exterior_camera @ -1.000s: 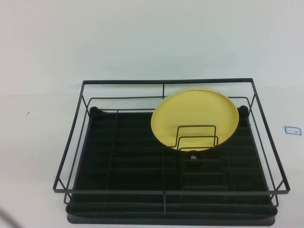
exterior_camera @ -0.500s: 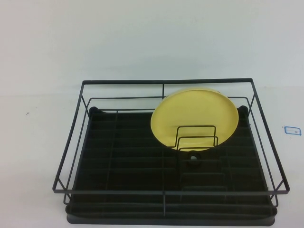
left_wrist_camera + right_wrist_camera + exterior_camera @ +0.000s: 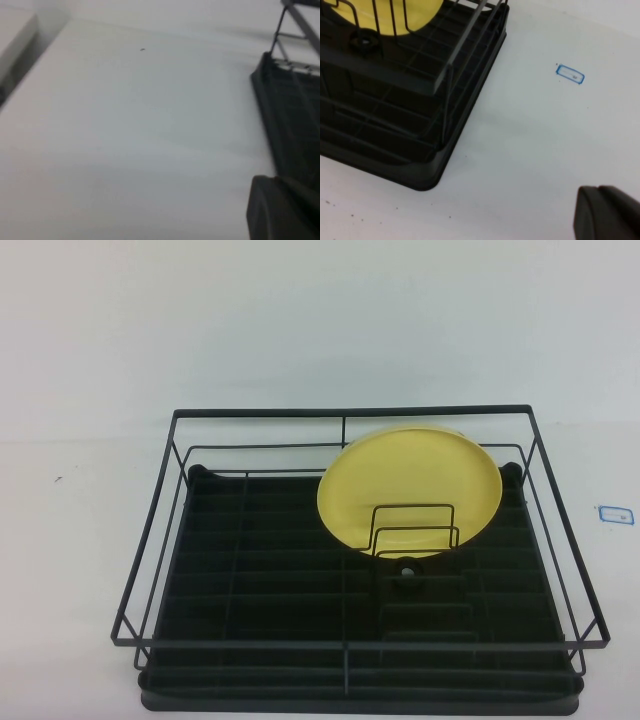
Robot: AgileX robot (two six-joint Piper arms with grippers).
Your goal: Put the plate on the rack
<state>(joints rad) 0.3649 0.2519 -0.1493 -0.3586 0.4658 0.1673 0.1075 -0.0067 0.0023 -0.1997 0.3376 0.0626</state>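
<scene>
From the raised camera I see the yellow plate [image 3: 408,495] standing on edge inside the black wire rack [image 3: 160,530], in the far right part of it. It leans back toward the rear wall, and its lower edge sits behind the small upright dividers [image 3: 414,530] on the ribbed tray base [image 3: 280,590]. Nothing is touching it, and it looks steady to me. I judge the placing itself finished: the plate is in the rack and standing on its own.

Neither arm shows in the raised view, so both are pulled back off the table area. The left wrist camera looks across bare white table [image 3: 125,140] with one corner of the rack at the edge of the view; a dark blurred part of the left gripper [image 3: 282,207] juts into the corner of the picture, and I cannot tell how its fingers stand or whether they hold anything. The right wrist camera looks down on the rack's near right corner, with a slice of the plate behind the wires and a small blue-outlined label [image 3: 569,75] on the table beside it. The right gripper [image 3: 606,212] shows only as a dark edge there too, and again I cannot tell.

What is left, as I read it, is little: perhaps only parking the arms, if they are not parked already.
</scene>
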